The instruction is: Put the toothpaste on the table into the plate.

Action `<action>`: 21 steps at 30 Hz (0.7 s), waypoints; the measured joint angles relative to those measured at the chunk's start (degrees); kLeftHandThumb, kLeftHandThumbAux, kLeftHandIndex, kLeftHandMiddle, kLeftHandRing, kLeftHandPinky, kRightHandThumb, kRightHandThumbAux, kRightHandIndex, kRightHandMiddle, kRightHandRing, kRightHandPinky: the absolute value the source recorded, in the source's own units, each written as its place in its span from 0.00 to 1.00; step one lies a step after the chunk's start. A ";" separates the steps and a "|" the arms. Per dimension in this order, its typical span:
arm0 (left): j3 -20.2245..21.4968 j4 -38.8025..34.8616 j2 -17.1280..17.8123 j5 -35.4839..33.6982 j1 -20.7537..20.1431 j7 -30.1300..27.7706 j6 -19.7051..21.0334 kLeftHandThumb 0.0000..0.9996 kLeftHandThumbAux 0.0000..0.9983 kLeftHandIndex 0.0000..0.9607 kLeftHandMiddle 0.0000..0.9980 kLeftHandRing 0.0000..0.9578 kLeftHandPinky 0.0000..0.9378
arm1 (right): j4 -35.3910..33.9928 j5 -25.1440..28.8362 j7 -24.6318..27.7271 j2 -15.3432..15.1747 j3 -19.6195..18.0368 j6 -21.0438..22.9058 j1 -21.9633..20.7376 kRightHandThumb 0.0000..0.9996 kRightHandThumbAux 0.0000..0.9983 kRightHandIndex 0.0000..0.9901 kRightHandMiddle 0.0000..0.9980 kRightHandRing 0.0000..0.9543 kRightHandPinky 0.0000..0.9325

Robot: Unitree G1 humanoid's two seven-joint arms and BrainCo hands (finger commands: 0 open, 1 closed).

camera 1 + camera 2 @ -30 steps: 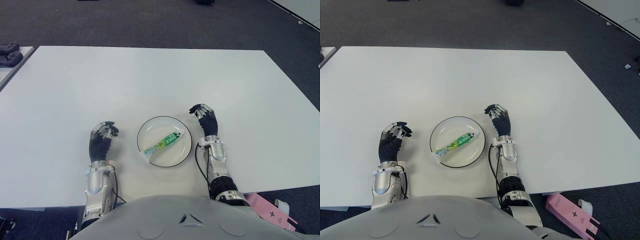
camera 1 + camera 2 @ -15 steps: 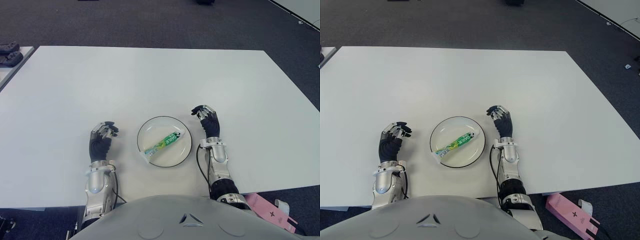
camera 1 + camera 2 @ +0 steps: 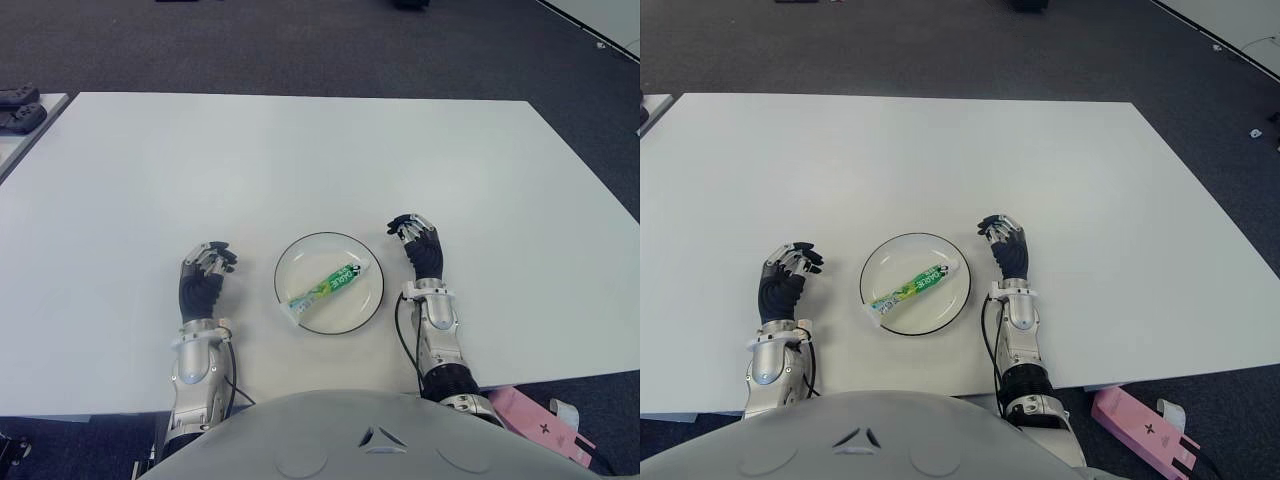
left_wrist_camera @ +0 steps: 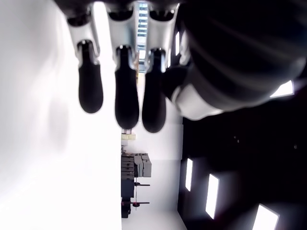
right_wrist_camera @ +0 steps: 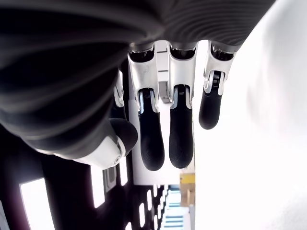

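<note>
Toothpaste (image 3: 327, 285) lying in plate (image 3: 366, 266), between empty, loosely curled left hand (image 3: 203, 281) and right hand (image 3: 421, 248)

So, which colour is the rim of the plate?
Black, a thin line around the white plate; the left eye view shows it best.

One large white rectangular bench (image 3: 300, 150) carries the plate and tube. On it sits one round white plate with a thin dark rim (image 3: 366, 265), and in that plate lies one green-and-white toothpaste tube (image 3: 325, 287). Two robot hands show: one left robot hand (image 3: 202, 278) and one right robot hand (image 3: 420, 248). One pink box (image 3: 1140, 428) lies on the floor.
</note>
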 measured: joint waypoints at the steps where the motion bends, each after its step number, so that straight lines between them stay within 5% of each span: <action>1: 0.00 0.03 0.02 0.00 -0.04 0.00 0.00 0.70 0.72 0.45 0.55 0.57 0.57 | -0.11 0.00 -0.07 0.03 -0.01 0.02 0.09 0.70 0.73 0.43 0.51 0.52 0.54; 21: 0.00 0.38 -0.01 0.28 -0.19 0.24 -0.36 0.70 0.72 0.45 0.53 0.55 0.57 | -1.39 0.12 -0.01 0.63 -0.76 0.28 1.07 0.71 0.72 0.43 0.51 0.53 0.55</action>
